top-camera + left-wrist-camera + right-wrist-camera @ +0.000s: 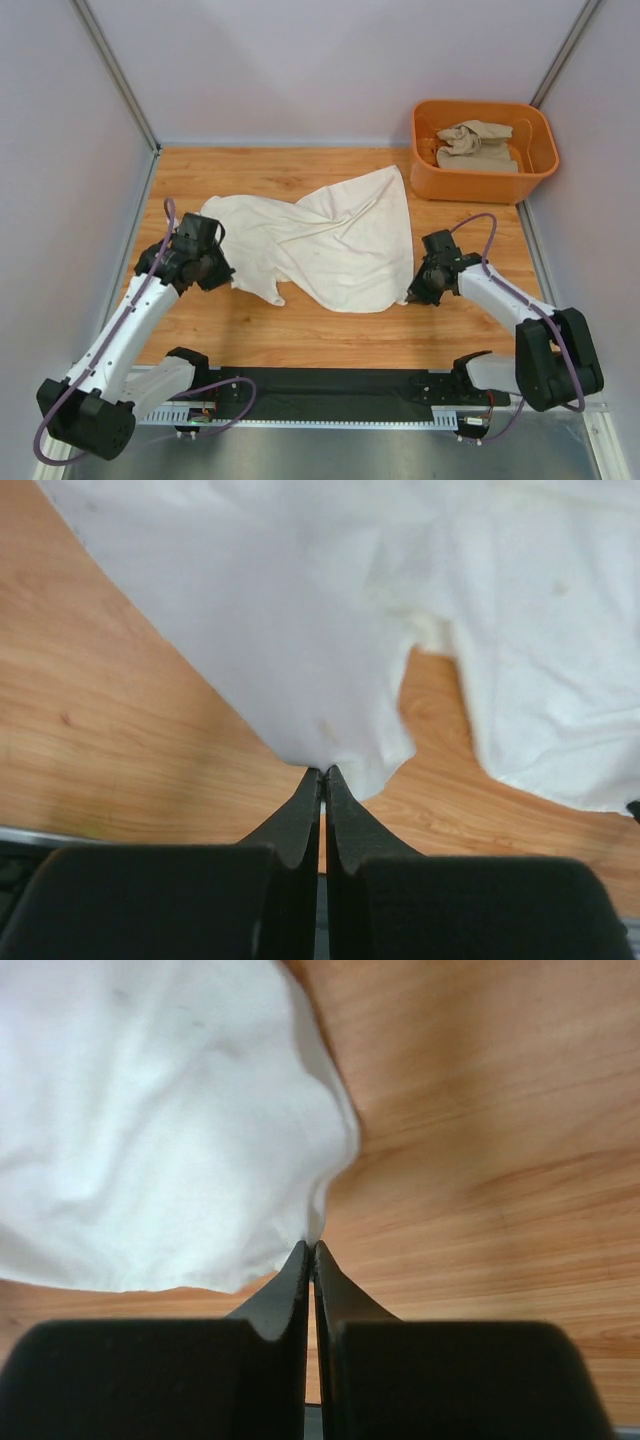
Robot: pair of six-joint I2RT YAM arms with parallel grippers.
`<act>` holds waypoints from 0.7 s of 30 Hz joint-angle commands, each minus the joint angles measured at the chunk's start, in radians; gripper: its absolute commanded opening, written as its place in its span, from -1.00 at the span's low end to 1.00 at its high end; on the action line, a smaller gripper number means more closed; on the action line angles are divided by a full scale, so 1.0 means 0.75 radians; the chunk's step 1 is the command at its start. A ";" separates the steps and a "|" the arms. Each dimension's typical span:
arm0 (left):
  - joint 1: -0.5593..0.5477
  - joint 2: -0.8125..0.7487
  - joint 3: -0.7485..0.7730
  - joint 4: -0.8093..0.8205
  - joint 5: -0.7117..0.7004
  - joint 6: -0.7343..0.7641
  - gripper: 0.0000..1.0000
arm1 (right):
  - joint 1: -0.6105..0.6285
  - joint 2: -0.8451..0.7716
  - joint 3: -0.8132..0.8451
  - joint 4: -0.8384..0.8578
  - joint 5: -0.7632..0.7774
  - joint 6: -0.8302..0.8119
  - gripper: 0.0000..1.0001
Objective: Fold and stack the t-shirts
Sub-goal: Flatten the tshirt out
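Note:
The cream-white t-shirt (320,235) lies spread and rumpled across the middle of the wooden table. My left gripper (222,272) is at its left edge, shut on a pinch of the cloth (320,745). My right gripper (412,292) is at its lower right corner, shut on the hem (312,1230). The shirt fills most of the upper part of the left wrist view and the left part of the right one. The sandy beige t-shirt (478,143) lies crumpled in the orange tub (430,175) at the back right.
White walls with metal rails close in the table (330,335) on the left, back and right. A black base rail (330,385) runs along the near edge between the arm bases.

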 commanded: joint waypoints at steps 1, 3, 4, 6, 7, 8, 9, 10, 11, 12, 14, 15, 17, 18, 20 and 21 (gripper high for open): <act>0.014 -0.027 0.244 -0.019 -0.173 0.166 -1.00 | 0.007 -0.119 0.210 -0.003 0.087 -0.153 -1.00; 0.042 -0.005 0.398 0.005 -0.232 0.220 -1.00 | 0.003 -0.092 0.408 -0.073 0.154 -0.200 -1.00; 0.059 0.018 0.485 0.024 -0.243 0.256 -1.00 | -0.001 -0.090 0.457 -0.052 0.157 -0.234 -1.00; 0.110 0.044 0.562 0.132 -0.227 0.291 -1.00 | -0.001 -0.066 0.602 0.045 0.151 -0.247 -1.00; 0.124 0.061 0.594 0.185 -0.212 0.348 -1.00 | -0.001 -0.041 0.664 0.058 0.151 -0.261 -1.00; 0.143 0.107 0.666 0.234 -0.202 0.375 -1.00 | -0.001 -0.005 0.826 0.058 0.151 -0.263 -1.00; 0.179 0.140 0.709 0.320 -0.169 0.406 -1.00 | -0.001 0.089 0.909 0.052 0.134 -0.272 -1.00; 0.200 0.214 0.814 0.367 -0.145 0.481 -1.00 | -0.001 0.132 1.011 0.052 0.132 -0.310 -1.00; 0.243 0.255 0.878 0.457 -0.072 0.516 -1.00 | -0.001 0.220 1.184 0.052 0.148 -0.325 -0.99; 0.269 0.300 0.954 0.486 -0.016 0.545 -1.00 | -0.003 0.257 1.287 0.052 0.161 -0.345 -1.00; 0.296 0.439 1.230 0.531 0.092 0.610 -1.00 | -0.005 0.327 1.463 0.042 0.183 -0.390 -0.99; 0.302 0.482 1.326 0.537 0.111 0.649 -1.00 | -0.007 0.376 1.638 0.038 0.195 -0.400 -1.00; 0.302 0.596 1.612 0.535 0.200 0.684 -1.00 | -0.007 0.398 1.776 0.036 0.212 -0.423 -0.99; 0.302 0.629 1.706 0.527 0.231 0.702 -1.00 | -0.009 0.403 1.860 0.034 0.234 -0.429 -1.00; 0.302 0.687 1.930 0.513 0.285 0.739 -1.00 | -0.009 0.384 1.920 0.034 0.269 -0.443 -1.00; 0.302 0.687 1.975 0.519 0.293 0.751 -1.00 | -0.009 0.364 1.932 0.042 0.273 -0.452 -1.00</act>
